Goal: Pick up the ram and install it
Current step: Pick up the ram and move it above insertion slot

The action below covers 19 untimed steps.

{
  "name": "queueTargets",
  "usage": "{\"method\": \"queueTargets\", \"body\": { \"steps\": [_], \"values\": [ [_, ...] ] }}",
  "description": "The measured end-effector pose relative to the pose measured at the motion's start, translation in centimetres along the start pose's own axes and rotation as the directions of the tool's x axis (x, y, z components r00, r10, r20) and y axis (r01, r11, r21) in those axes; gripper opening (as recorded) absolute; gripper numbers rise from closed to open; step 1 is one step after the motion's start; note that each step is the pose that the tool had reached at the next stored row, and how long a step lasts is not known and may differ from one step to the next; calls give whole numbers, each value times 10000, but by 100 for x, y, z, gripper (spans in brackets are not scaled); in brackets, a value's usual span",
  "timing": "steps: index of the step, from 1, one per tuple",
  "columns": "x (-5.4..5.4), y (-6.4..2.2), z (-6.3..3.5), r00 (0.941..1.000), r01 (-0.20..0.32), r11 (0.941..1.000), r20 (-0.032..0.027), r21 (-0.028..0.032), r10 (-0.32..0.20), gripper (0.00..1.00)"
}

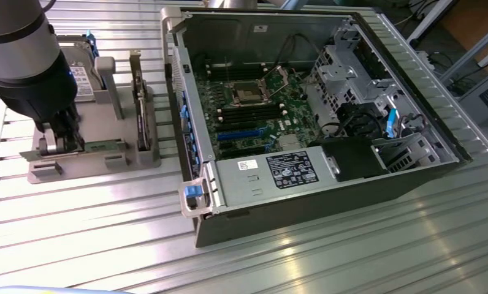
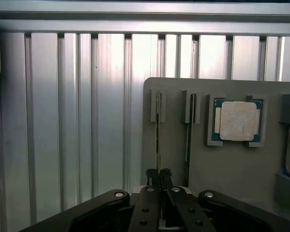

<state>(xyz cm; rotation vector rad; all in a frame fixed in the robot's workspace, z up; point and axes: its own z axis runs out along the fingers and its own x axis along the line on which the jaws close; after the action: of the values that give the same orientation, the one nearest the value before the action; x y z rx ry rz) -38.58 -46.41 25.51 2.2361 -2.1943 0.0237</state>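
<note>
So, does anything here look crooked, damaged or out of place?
Nothing stands out. The ram is held straight, just above the grey holder, the gripper shut on it; the processor chip lies square in its recess.

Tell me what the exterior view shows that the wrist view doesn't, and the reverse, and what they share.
Exterior view: the robot arm, the open computer case and its motherboard. Wrist view: the square processor chip in its pocket. Both: the hand closed on the ram just above the gray holder, on the ribbed metal table.
</note>
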Motion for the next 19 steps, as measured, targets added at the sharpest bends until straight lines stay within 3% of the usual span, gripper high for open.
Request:
{"method": "queueTargets", "body": {
  "steps": [19],
  "values": [
    [2,-1,-135,10000,0,10000,0,0,0,12]
  ]
}}
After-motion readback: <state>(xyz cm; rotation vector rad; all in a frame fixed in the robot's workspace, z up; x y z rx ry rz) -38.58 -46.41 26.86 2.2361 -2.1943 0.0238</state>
